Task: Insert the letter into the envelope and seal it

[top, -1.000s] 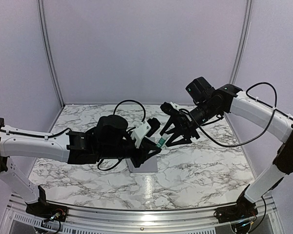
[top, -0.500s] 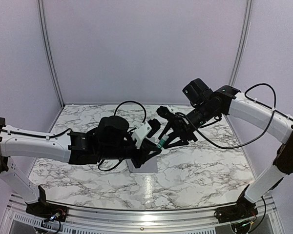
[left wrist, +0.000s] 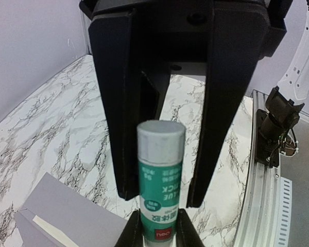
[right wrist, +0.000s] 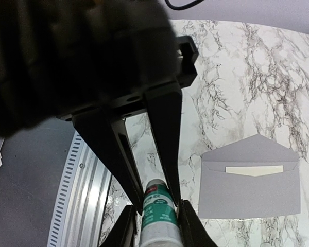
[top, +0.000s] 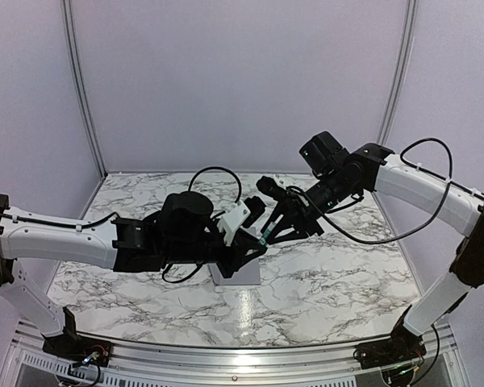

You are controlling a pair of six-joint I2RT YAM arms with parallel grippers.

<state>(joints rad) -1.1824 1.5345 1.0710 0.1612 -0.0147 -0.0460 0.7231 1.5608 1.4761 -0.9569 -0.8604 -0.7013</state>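
Note:
A green-and-white glue stick [top: 264, 237] hangs in the air between both grippers. My left gripper [top: 256, 244] is shut on its base end, as the left wrist view shows [left wrist: 157, 234]. My right gripper [top: 272, 231] is open, its fingers close on either side of the grey cap [left wrist: 161, 135]; in the right wrist view [right wrist: 154, 226] they flank the tube [right wrist: 158, 211]. The grey envelope [top: 235, 274] lies flat below with its flap open [right wrist: 250, 180]. A strip of the off-white letter [right wrist: 254, 169] shows inside its mouth.
The marble table [top: 331, 274] has a metal rail [top: 242, 355] along its near edge. Pale enclosure walls stand at the back and sides. The right arm's base [left wrist: 280, 118] stands by the rail.
My right gripper has moved left toward the left gripper, bringing its fingers around the glue stick's cap. The left arm and the envelope have stayed put.

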